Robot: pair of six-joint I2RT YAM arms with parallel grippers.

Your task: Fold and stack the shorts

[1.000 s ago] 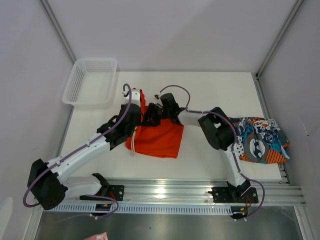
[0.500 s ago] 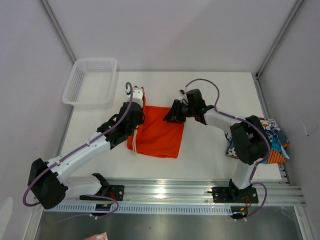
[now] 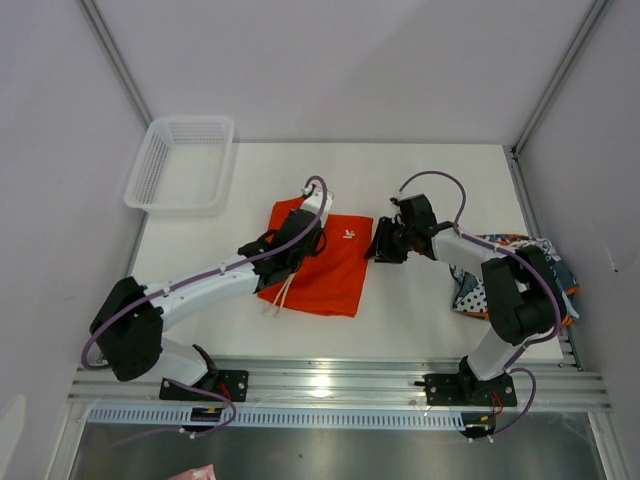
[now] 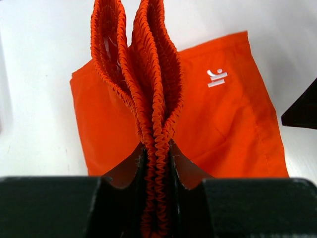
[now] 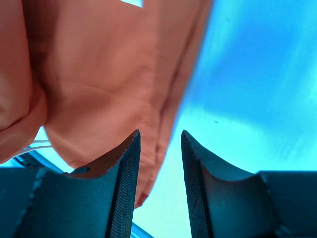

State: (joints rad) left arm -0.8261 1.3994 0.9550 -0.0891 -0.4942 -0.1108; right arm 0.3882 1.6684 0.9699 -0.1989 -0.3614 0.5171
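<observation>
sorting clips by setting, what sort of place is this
Probably a robot lab work cell: a white table walled by blank panels, a left arm and right arm bolted to a metal rail, with orange shorts and a mesh basket.

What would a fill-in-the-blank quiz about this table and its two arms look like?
1. The left hand clamps the bunched waistband of the ___ shorts.
2. The right hand, fingers apart, sits at those shorts' ___ edge.
3. The white mesh basket stands at the table's far ___ corner.
4. Counting the printed pair, the table bears ___ pairs of shorts.
Missing words: orange; right; left; two.
</observation>
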